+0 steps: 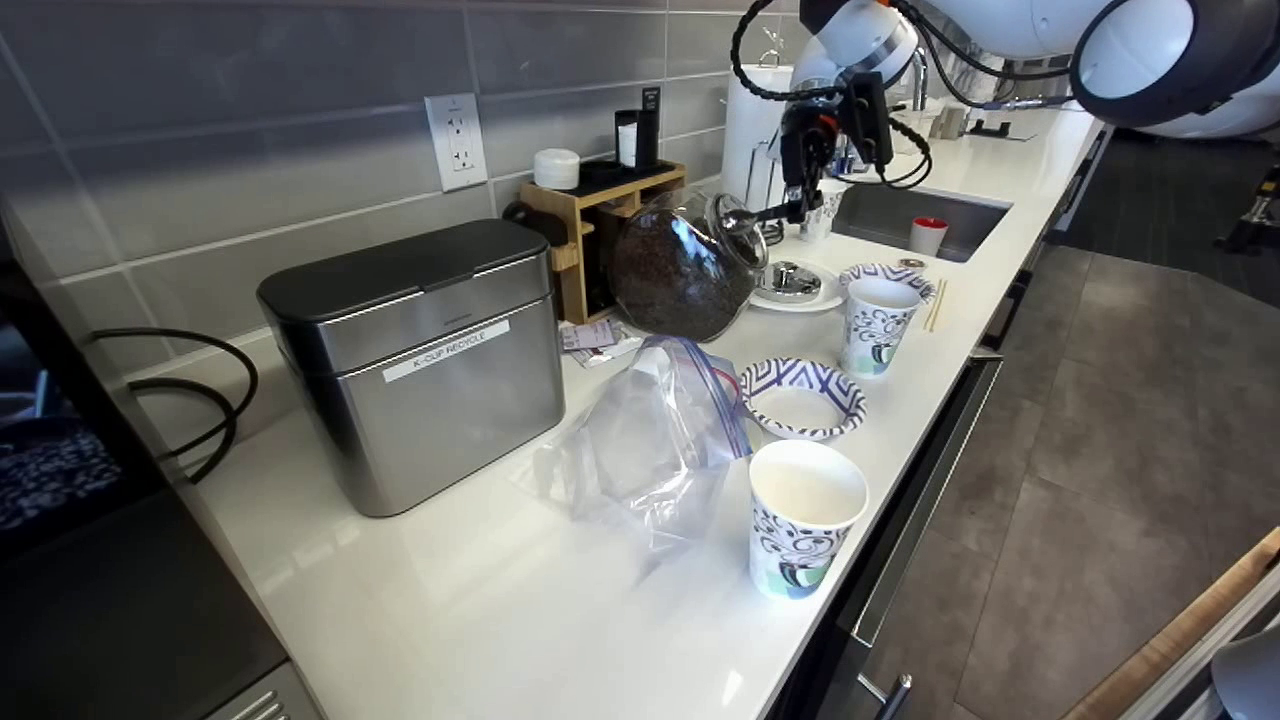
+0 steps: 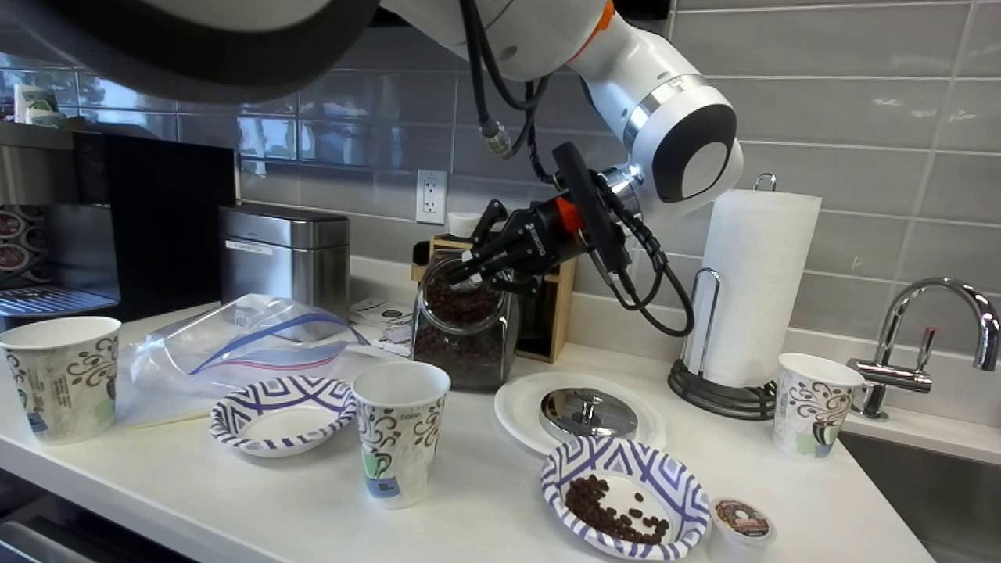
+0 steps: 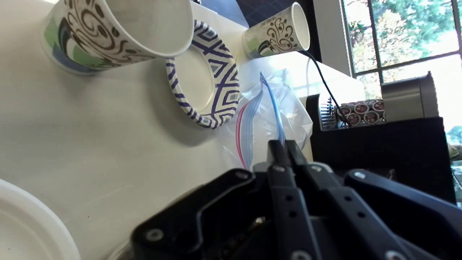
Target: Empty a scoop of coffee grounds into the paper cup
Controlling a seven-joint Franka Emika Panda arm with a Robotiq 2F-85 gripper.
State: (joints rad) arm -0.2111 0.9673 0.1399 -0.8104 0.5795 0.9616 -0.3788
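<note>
My gripper (image 2: 474,270) is at the mouth of a tilted glass jar (image 2: 461,352) of dark coffee, which also shows in an exterior view (image 1: 675,275). Its fingers are nearly together in the wrist view (image 3: 285,146), and it appears shut on a small silvery scoop (image 2: 468,285) that lies at the jar's opening. The scoop's contents and handle are mostly hidden. Tall white paper cups with a printed swirl pattern stand upright: one by the patterned bowl (image 2: 403,438) and one nearer the coffee machine (image 2: 61,379). I cannot tell which is meant.
A blue-patterned bowl (image 2: 285,418) and plastic bag (image 2: 227,352) lie between these cups. A white plate with the silver lid (image 2: 588,414), a bowl of beans (image 2: 688,520) and a third cup (image 2: 817,407) stand sinkward. A steel bin (image 1: 430,380) and wooden rack (image 1: 572,260) line the wall.
</note>
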